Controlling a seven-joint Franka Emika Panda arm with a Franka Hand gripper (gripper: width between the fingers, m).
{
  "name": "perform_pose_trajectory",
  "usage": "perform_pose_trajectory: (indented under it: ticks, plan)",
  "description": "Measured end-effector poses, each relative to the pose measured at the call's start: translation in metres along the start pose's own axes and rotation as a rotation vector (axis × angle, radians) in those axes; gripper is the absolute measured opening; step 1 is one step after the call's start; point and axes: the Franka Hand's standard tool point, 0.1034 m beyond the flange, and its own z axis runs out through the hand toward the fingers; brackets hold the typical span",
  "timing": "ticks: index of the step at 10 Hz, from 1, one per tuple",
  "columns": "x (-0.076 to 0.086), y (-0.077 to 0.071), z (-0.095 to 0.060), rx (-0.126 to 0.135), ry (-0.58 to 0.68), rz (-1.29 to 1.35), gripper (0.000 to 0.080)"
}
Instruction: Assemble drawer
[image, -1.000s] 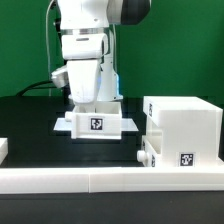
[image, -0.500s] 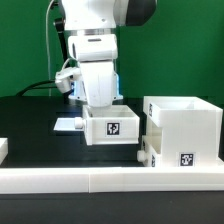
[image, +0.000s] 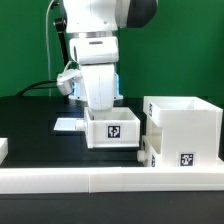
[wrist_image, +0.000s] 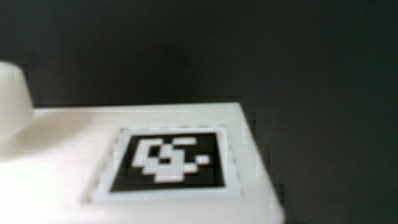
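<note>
The gripper hangs from the arm directly above a small tray. Its fingertips are hidden behind the tray's upper edge, so I cannot tell how far the jaws are open. The tray seems to be lifted a little and turned with its tagged face to the camera, so I judge that the gripper has hold of it, but the contact itself is not visible. The wrist view shows only a white face with a black-and-white tag, very close and blurred; no finger is clear there.

Just beside the tray, on the exterior view's right, stands the casing, a large white box with its own tag low on the front. Tray and casing look very near, perhaps touching at the casing's side. A second small white part sits low at the front of the casing; it is the round knob of a lower tray. Behind the tray a marker board lies flat on the black table.

As a judgement, the task is at an early or middle stage: a lower tray already sits in the bottom of the casing, but this tray must yet be lined up and pushed in.
</note>
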Motion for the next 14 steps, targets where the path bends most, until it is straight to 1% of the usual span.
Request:
perform_pose_trajectory:
  ticks: [1, 2, 4, 5, 8, 10, 13, 14]
  plan:
    - [0.0016, 0.0055, 0.0003, -0.006, 0.003, -0.002, 0.0041]
    - [0.0021, 0.0078, 0.0027, -0.005, 0.006, -0.001, 0.0041]
    - [0.003, 0.0078, 0.0044, 0.001, 0.008, 0.0, 0.0041]
    - [0.0043, 0.0067, 0.0045, 0.026, 0.01, -0.001, 0.0041]
    - [0.0054, 0.0091, 0.0037, 0.021, 0.011, 0.002, 0.0041]
    - [0.0054, 0.0113, -0.0005, 0.011, 0.008, 0.009, 0.0041]
    - [0.0053, 0.0099, 0.0023, 0.017, 0.01, 0.011, 0.0041]
    - [0.008, 0.0126, 0.0005, 0.014, 0.011, 0.016, 0.0041]
